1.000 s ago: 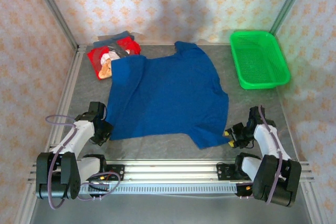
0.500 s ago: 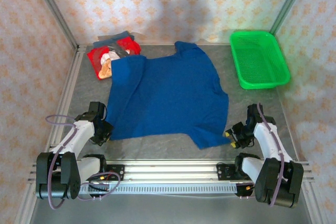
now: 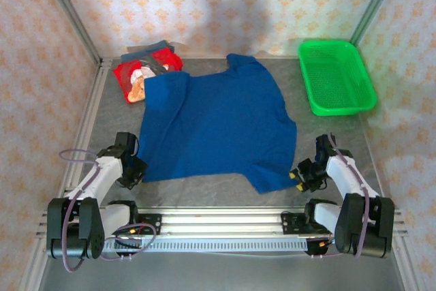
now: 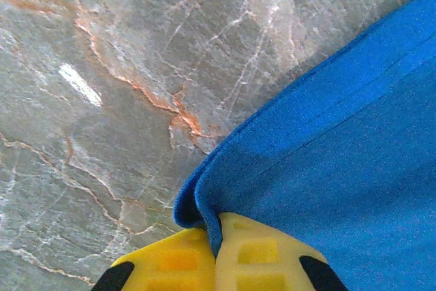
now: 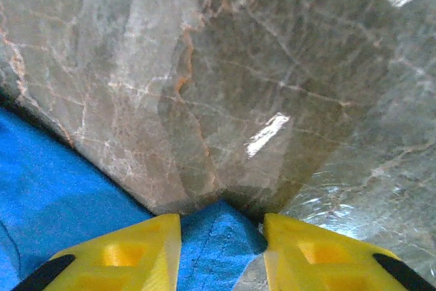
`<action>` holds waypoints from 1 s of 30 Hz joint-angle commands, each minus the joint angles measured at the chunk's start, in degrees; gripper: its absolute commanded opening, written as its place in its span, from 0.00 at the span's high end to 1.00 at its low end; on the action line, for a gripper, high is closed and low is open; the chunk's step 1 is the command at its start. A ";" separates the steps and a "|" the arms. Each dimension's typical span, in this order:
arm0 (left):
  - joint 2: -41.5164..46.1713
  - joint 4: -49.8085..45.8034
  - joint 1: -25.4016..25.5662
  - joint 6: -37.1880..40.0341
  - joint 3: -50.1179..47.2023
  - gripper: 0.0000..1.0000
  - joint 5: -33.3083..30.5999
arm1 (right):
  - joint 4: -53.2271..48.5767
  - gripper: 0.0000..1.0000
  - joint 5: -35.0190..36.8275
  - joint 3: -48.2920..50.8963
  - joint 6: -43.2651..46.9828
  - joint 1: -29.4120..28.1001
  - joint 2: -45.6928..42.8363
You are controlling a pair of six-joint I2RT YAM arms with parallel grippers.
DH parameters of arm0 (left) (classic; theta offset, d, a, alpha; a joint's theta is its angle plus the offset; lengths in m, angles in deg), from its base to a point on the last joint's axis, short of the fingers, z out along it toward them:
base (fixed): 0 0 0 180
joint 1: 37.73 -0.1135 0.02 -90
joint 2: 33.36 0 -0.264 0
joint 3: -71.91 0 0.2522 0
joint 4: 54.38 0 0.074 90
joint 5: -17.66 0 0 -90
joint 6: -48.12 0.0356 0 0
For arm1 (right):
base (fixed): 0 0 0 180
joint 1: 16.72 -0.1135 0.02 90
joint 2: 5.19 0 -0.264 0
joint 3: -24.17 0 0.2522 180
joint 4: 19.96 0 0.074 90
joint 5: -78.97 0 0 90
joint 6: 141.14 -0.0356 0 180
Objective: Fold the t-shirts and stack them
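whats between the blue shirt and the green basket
Bare grey tabletop separates the blue shirt from the green basket, seen in the top view.

Top view looks down; wrist views closely face blue t-shirt (image 3: 218, 127) corners.

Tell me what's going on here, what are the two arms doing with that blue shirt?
A blue t-shirt lies spread flat on the marble table, not yet folded. The left gripper is shut on its near-left corner. The right gripper sits astride the near-right corner, jaws apart and not yet clamped. A pile of other shirts sits at the far left and a green basket at the far right.
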 commanded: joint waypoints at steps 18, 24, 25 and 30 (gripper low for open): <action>11.82 5.89 -0.09 2.41 -1.51 1.00 4.55 | -13.29 1.00 3.15 -9.71 1.70 -0.90 -9.33; 17.01 0.34 0.89 1.25 1.55 1.00 5.26 | -18.67 1.00 2.86 -14.42 0.61 -3.90 -12.63; 17.89 -0.56 0.92 1.31 2.38 1.00 5.03 | -19.05 1.00 3.18 -15.12 0.22 -4.76 -12.54; 18.05 -2.73 0.91 2.60 7.96 1.00 3.33 | -15.33 1.00 3.50 -19.83 -1.12 -7.04 -8.75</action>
